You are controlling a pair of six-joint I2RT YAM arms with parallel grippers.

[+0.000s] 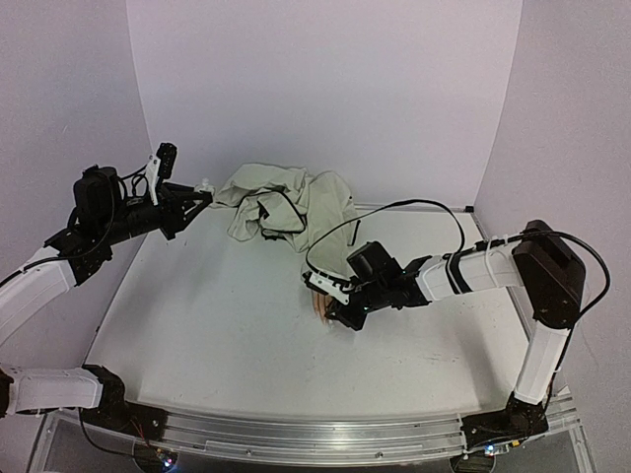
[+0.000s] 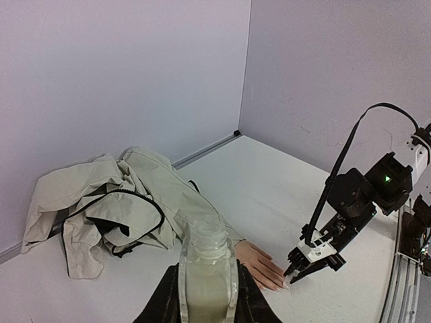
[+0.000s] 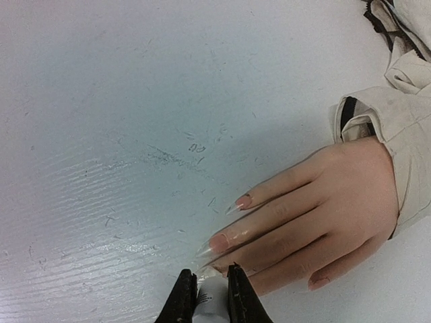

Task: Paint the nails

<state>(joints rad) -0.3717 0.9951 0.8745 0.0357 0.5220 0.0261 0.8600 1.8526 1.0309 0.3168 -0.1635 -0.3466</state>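
Observation:
The pale mannequin hand [image 3: 323,208] lies flat on the white table, fingers towards the near side, with a beige sleeve [image 3: 397,121]. Its long pointed nails [image 3: 219,241] are skin-coloured with clear tips. My right gripper [image 3: 210,289] is shut on a small white brush cap [image 3: 211,304], whose tip is at the middle fingers' nails. It also shows in the top view [image 1: 335,317] over the hand [image 1: 320,304]. My left gripper [image 2: 207,286] is shut on an open, cloudy bottle [image 2: 209,245], held upright above the table at the far left [image 1: 202,187].
A crumpled beige jacket [image 1: 286,207] with a black zip lies at the back of the table and runs into the sleeve. The right arm's black cable [image 1: 394,209] loops above the table. Purple walls enclose the back and sides.

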